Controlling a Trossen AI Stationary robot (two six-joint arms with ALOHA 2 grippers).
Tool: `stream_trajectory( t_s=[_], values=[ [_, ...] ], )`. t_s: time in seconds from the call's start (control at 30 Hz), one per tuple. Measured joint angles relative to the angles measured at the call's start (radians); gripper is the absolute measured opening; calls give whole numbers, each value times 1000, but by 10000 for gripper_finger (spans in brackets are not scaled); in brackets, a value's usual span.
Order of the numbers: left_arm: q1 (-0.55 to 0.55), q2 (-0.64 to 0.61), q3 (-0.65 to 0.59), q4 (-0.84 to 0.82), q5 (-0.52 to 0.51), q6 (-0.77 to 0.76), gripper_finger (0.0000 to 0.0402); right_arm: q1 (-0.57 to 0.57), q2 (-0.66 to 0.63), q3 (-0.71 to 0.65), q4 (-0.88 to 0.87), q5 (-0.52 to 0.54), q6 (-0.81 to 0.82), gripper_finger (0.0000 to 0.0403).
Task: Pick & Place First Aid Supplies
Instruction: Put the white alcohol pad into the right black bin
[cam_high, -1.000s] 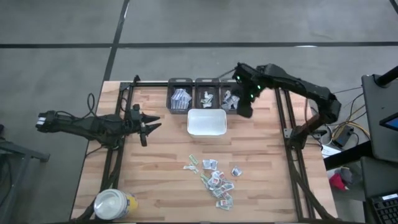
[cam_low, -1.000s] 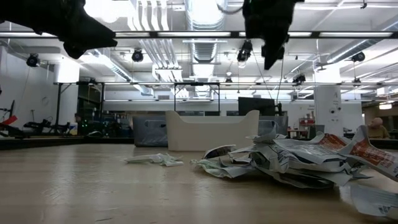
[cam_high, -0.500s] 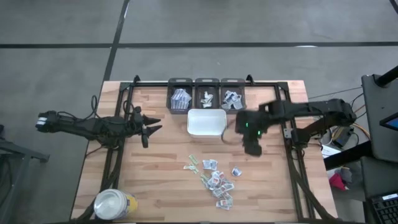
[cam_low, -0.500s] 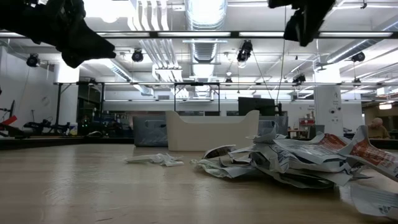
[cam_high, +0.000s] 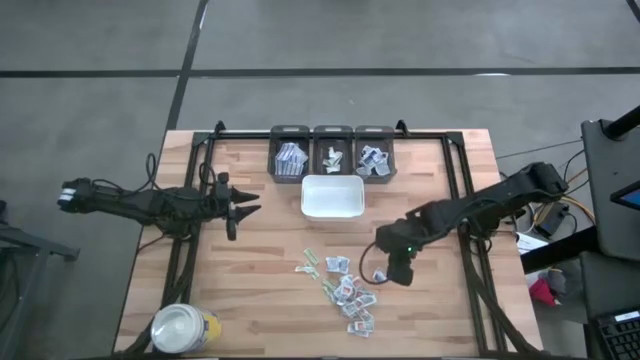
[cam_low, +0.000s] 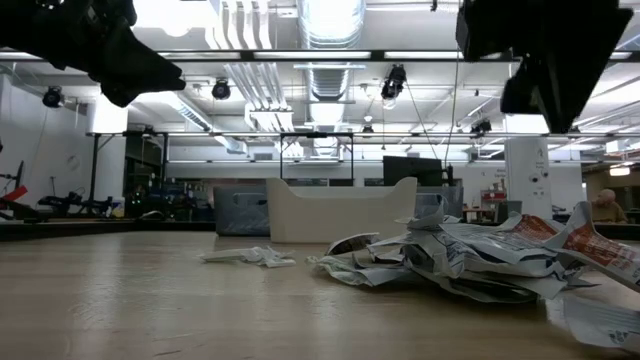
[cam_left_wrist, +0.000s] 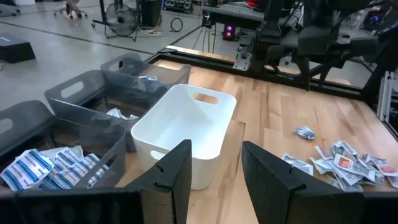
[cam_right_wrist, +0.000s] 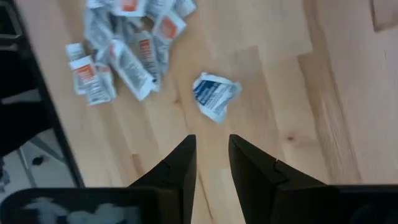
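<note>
The first aid supplies, small white packets with grey, green and red print, lie in a loose pile (cam_high: 345, 290) on the wooden table, and in the right wrist view the pile (cam_right_wrist: 124, 43) is plain. One crumpled blue-printed packet (cam_right_wrist: 214, 94) lies alone, to the right of the pile. My right gripper (cam_right_wrist: 211, 155) hangs open above this lone packet, pointing steeply down, with nothing between its fingers; in the high view my right gripper (cam_high: 385, 268) stands right of the pile. My left gripper (cam_high: 250, 205) waits open and level at the table's left, facing the white tray (cam_left_wrist: 186, 124).
Three dark bins (cam_high: 332, 155) with sorted packets stand in a row at the far edge, behind the white tray (cam_high: 332, 197). A yellow jar with a white lid (cam_high: 183, 328) stands at the near left corner. Black frame rails (cam_high: 470, 250) run along both table sides.
My right gripper has swung from over the far right bin toward the table's near edge and come down, turning about its wrist, and now stands above the lone packet beside the pile. The packets, tray and left arm have stayed where they were.
</note>
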Motion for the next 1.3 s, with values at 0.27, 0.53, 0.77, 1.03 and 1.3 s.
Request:
stream_trajectory(
  t_s=[0.27, 0.53, 0.77, 1.03, 1.3],
  values=[
    [0, 0, 0, 0, 15, 24, 136, -2, 0, -75, 48, 1, 97, 82],
    [0, 0, 0, 0, 28, 36, 136, 0, 1, -73, 156, -4, 161, 94],
    [0, 0, 0, 0, 28, 52, 136, 0, 3, -73, 178, 0, 213, 95],
    [0, 0, 0, 0, 28, 71, 136, 24, 125, -60, 179, -3, 226, 82],
    [0, -1, 0, 0, 28, 83, 136, 26, 225, -28, 178, 39, 229, 63]
  ],
)
